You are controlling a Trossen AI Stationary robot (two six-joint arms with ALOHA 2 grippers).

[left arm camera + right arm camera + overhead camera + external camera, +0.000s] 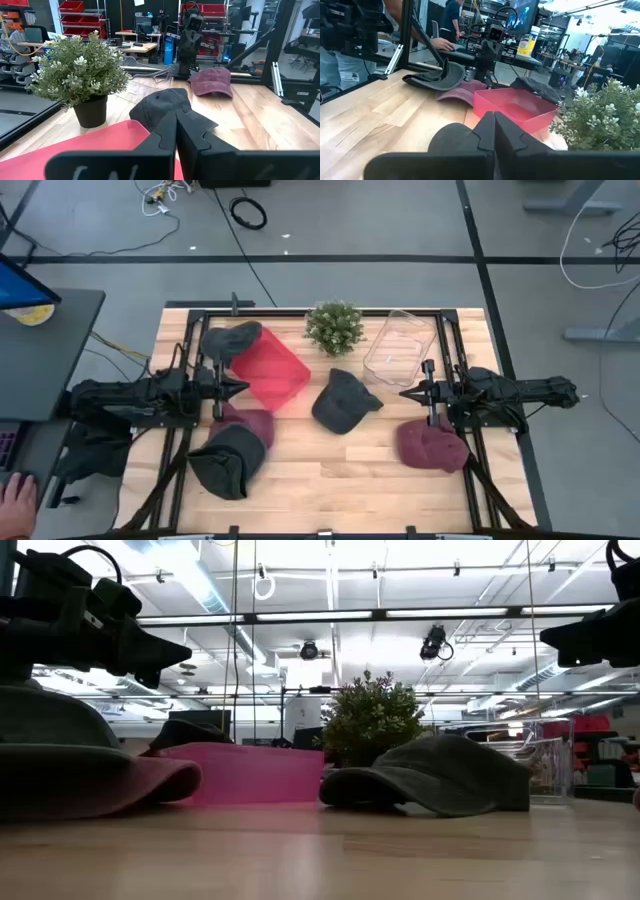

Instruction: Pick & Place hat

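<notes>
Several caps lie on the wooden table. A dark grey cap [343, 402] [440, 776] [161, 106] rests crown up at the middle. One maroon cap [432, 445] [212, 81] sits under the right arm. Another maroon cap [250, 423] and a dark green cap [228, 463] lie near the left arm. A further dark cap [230, 338] rests on the pink bin's far left corner. My left gripper [238, 388] [176, 131] is shut and hovers above the pink bin [270, 372]. My right gripper [408, 393] [494, 128] is shut and hovers right of the grey cap. Both touch nothing.
A potted plant [335, 327] stands at the table's far middle, with a clear plastic bin [400, 345] to its right. Black frame rails run along the table's left, right and far edges. Bare wood shows along the near edge [340, 480]. A person's hand [18, 498] shows at the lower left, off the table.
</notes>
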